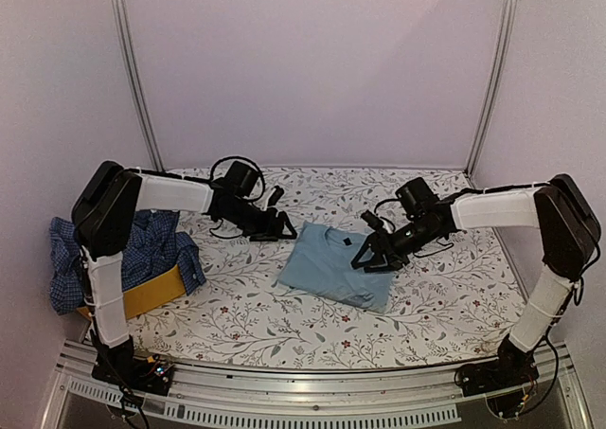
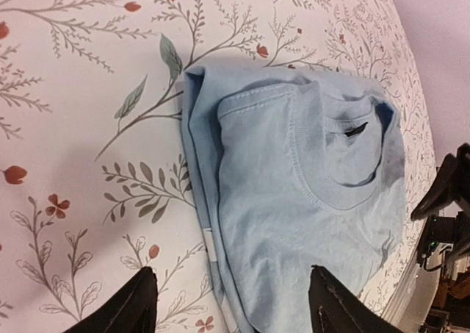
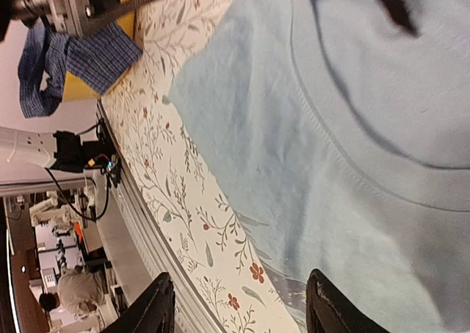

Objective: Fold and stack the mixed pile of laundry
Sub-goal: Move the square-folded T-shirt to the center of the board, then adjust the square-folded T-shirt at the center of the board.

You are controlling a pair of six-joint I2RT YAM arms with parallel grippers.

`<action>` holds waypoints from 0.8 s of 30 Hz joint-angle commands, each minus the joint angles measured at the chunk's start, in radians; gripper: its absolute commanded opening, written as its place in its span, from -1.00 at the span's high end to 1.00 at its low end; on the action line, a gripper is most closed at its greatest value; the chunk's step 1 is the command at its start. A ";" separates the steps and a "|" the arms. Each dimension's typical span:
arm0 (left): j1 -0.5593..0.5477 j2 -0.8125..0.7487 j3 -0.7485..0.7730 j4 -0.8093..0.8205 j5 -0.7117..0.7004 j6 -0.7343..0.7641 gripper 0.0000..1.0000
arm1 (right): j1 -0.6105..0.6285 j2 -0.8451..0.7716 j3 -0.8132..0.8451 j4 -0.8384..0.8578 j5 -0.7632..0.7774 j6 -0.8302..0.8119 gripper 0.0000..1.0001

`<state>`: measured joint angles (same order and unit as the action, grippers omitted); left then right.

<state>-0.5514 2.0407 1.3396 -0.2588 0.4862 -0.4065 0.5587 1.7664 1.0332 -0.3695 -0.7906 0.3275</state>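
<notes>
A folded light blue T-shirt lies flat in the middle of the floral table cover; its collar and sleeve fold fill the left wrist view and its collar edge the right wrist view. My left gripper hovers just off the shirt's far left corner, open, nothing between its fingers. Over the shirt's right edge my right gripper stands open and empty. The rest of the mixed laundry pile, a navy-and-white checked shirt, sits in the basket at the left.
A yellow fabric basket holds the checked shirt at the table's left edge, also seen in the right wrist view. Metal frame posts and white walls close in the back. An aluminium rail runs along the near edge.
</notes>
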 commanded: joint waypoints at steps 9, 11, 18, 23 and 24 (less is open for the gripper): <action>-0.004 0.035 0.117 -0.016 0.035 0.066 0.14 | -0.160 -0.075 0.095 -0.191 0.357 -0.099 0.05; -0.008 0.075 0.159 -0.027 0.036 0.081 0.18 | -0.160 -0.061 0.088 -0.195 0.382 -0.107 0.06; -0.019 0.181 0.268 -0.062 0.048 0.116 0.20 | -0.160 0.022 0.089 -0.198 0.423 -0.115 -0.05; -0.031 0.215 0.296 -0.070 0.047 0.128 0.20 | -0.160 0.072 0.118 -0.196 0.431 -0.107 -0.06; -0.035 0.220 0.300 -0.070 0.050 0.129 0.20 | -0.160 0.083 0.123 -0.195 0.433 -0.107 -0.06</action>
<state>-0.5640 2.2383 1.6005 -0.3138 0.5179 -0.3061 0.3965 1.8095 1.1202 -0.5564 -0.3893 0.2264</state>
